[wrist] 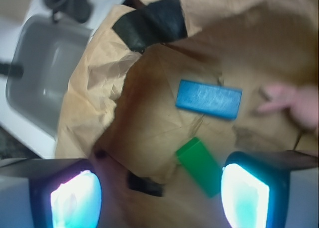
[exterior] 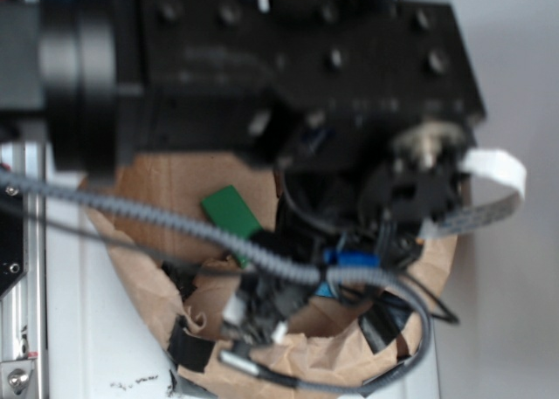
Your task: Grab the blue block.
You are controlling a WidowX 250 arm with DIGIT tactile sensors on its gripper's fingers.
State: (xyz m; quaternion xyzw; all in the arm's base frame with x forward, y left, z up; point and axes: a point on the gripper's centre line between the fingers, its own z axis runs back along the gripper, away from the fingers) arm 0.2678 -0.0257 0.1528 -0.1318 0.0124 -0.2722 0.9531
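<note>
Glowing fingertips (wrist: 75, 198) of the gripper (wrist: 159, 198) spread wide above crumpled brown paper (wrist: 124, 118), the blue block (wrist: 209, 99) ahead, beyond the green block (wrist: 199, 165).

Both views are soft and blurred, evenly lit, with glaring fingertip pads (wrist: 75, 200).

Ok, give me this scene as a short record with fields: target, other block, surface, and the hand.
target: blue block, lying flat on the paper, untouched
other block: green block, nearer the hand, apart from the blue one
surface: crumpled brown paper patched with black tape
hand: hand open, above the paper, holding nothing
</note>
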